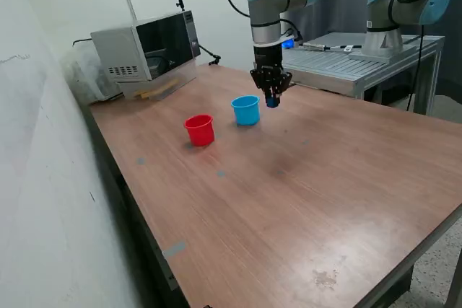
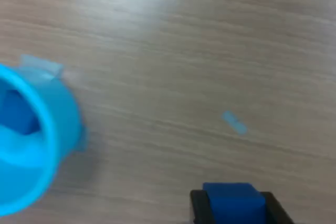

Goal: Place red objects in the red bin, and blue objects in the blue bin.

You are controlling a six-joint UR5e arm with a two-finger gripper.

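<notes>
- The gripper (image 1: pixel 271 100) hangs above the table (image 1: pixel 303 192), clenched on a blue cube (image 2: pixel 233 203); the wrist view shows the cube pinched between the two dark fingers (image 2: pixel 198 207).
- In the exterior view the gripper sits just beside the blue bin (image 1: pixel 245 110), at about 3 o'clock from it and apart from its rim.
- The red bin (image 1: pixel 199 130) stands near the blue bin, at about 8 o'clock from it in the exterior view.
- Inside the blue bin the wrist view shows another blue cube (image 2: pixel 18 114) already lying on the bottom. No red cubes show on the table in either view; whether the red bin holds any cannot be told.
- Judged step: carrying the held cube over the blue bin to drop it in.
- To do it well, the arm should keep its height while travelling toward 9 o'clock in the exterior view, so the fingers and cube pass over the rolled rim instead of striking the light cup and tipping or pushing it.
- The cube should be centred over the opening before the fingers part, and let go low enough that it does not bounce off the cube already inside.
- After release, a straight lift would keep the fingers from catching the rim.
</notes>
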